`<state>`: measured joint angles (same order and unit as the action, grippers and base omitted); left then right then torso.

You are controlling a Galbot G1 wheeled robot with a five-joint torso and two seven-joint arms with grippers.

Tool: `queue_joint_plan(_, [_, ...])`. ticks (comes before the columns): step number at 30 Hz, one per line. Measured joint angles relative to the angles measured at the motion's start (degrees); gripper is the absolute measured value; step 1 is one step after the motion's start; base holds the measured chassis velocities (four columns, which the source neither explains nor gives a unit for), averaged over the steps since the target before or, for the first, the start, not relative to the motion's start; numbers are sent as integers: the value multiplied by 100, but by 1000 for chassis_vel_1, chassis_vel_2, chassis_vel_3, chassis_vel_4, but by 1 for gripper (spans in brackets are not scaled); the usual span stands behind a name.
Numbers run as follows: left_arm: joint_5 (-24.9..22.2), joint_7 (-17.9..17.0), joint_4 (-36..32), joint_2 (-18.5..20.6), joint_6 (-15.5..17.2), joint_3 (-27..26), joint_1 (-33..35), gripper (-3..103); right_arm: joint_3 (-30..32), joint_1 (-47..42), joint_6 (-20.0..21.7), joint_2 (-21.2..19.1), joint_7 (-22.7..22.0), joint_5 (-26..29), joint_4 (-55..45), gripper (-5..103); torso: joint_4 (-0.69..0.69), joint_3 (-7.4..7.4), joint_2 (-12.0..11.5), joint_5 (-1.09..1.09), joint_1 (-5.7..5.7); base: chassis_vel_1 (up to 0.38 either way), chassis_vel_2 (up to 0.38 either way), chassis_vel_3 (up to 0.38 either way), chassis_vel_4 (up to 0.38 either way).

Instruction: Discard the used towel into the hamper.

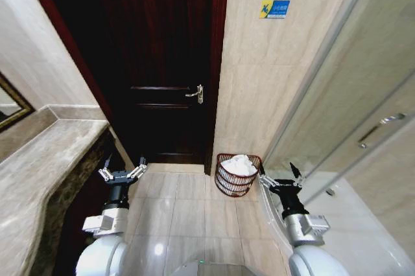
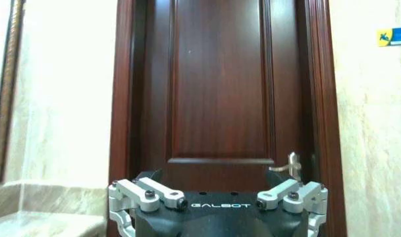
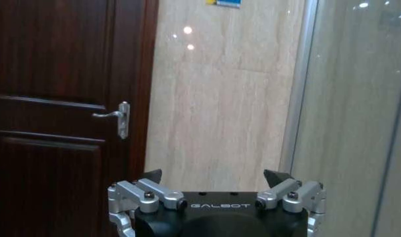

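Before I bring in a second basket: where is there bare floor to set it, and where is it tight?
Bare tiles lie between the left gripper and the hamper, before the door. The counter top looks bare too. It is tight by the right gripper, wedged between hamper and glass shower panel; the towel fills the hamper.

Right gripper (image 3: 217, 178), fingers (image 3: 152, 176) spread, before dark door (image 3: 55, 98) and tiled wall (image 3: 220, 98).
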<state>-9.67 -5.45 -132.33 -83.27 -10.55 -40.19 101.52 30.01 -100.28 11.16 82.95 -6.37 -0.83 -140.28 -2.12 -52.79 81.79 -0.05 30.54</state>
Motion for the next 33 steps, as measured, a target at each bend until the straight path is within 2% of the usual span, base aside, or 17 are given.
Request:
queue_joint_plan(4, [11,8,69,-8,-80,20,18,100,0,-63,-22,3,-15,28,-35,100,2,1,-2,5,0,284,-270,-269,250])
queue_joint_plan(11, [31,60,-26,-87,-153,5,180,100,25,-299,-340,13,-14,37,45,100,1,2,-5,6,-1,259,-260,-255,268])
queue_joint_plan(16, [46,99,23,-92,-94,-6,112,100,35,-278,-376,-22,-22,105,150,100,1,2,-5,6,-2,241,-226,-232,237])
queue_joint_plan(23, [104,65,233,-125,-227,39,-77,100,68,-323,-384,-84,-33,216,121,100,1,3,-7,4,-1,204,-185,-178,194])
queue_joint_plan(33, [133,67,282,-141,-254,36,-97,100,47,-458,-527,-113,-43,230,45,100,2,3,-9,6,0,177,-192,-178,192])
